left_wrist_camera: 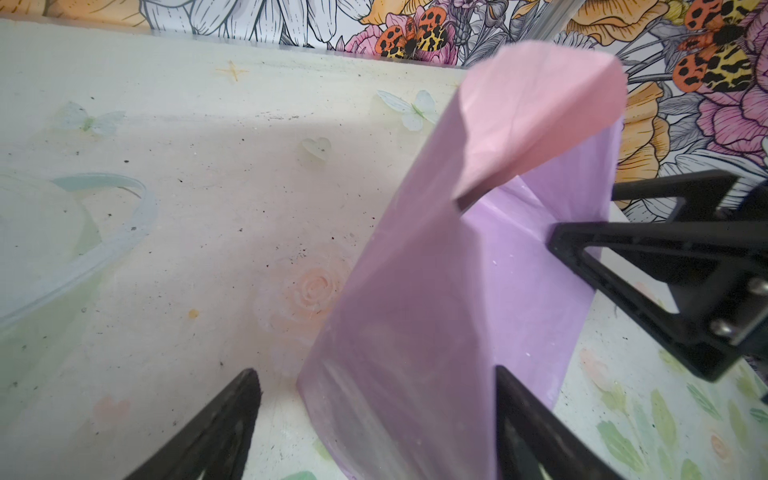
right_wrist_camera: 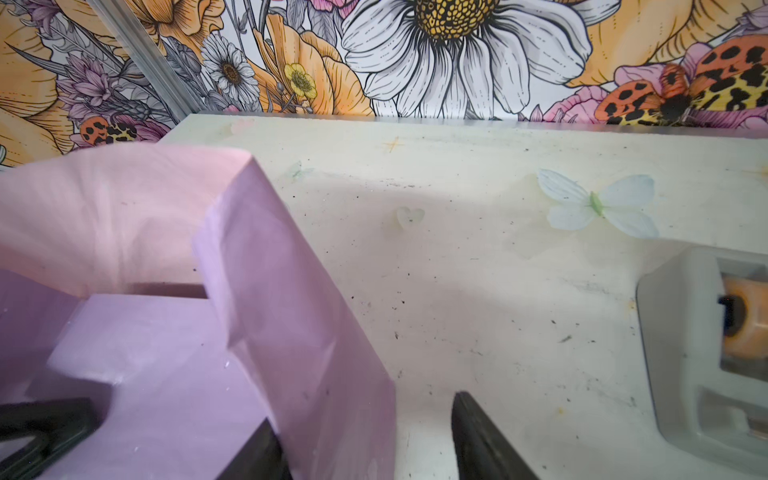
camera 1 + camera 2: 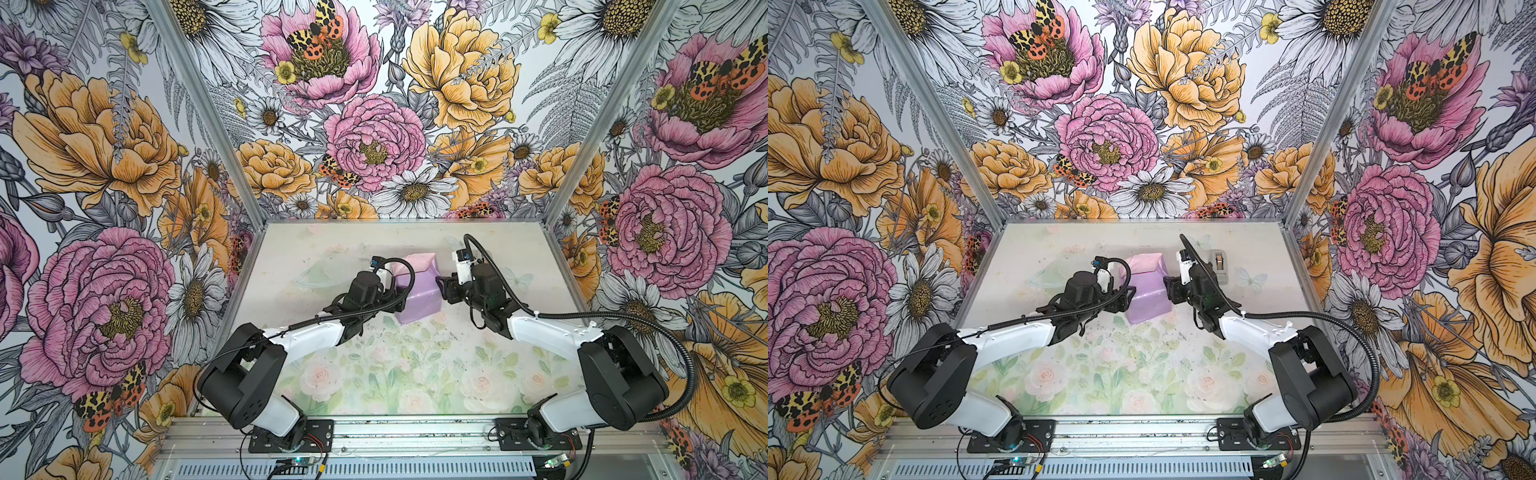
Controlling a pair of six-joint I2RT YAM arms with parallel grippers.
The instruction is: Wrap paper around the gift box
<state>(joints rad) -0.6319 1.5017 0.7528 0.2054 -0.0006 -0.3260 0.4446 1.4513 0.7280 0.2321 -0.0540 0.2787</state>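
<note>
Both left fingers [image 1: 228, 415] and right fingers [image 2: 473, 432] spread astride the paper [image 1: 415, 291], likely flimsy and slick; neither pair pinches its upper pink flap [image 1: 540, 116].

Two robot arms: left arm [image 3: 311, 332], right arm [image 3: 552, 332]. Two grippers: left gripper [image 1: 375, 374], right gripper [image 2: 361, 415]. One sheet of paper [image 3: 415, 291]. One box under it, only a dark sliver showing [image 1: 467, 202]. One tape dispenser [image 3: 1219, 261]. One table [image 3: 415, 374]. Two black ribbed hoses, one per arm [image 3: 409, 274] [image 3: 644, 318]. Two base plates [image 3: 320, 432] [image 3: 509, 434] on one rail [image 3: 415, 432]. Three flowered walls [image 3: 83, 166] [image 3: 374, 104] [image 3: 685, 166].
</note>
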